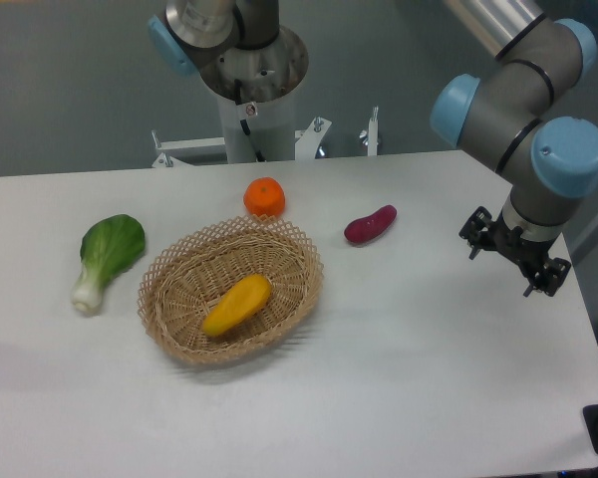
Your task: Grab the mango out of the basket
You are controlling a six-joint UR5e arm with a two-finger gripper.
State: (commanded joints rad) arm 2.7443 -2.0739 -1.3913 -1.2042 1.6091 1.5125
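Woven oval wicker basket [174, 317] with lattice rim, smooth tapered mango [237, 305] lying inside it, long axis running lower-left to upper-right, my gripper [513, 261] well right of basket, finger spacing unclear.

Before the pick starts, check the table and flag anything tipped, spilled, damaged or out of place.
Nothing stands out. The mango lies whole inside the basket, which sits flat. The orange, sweet potato and bok choy rest separately on the table, no spills. The hand hangs at the right edge, away from everything.
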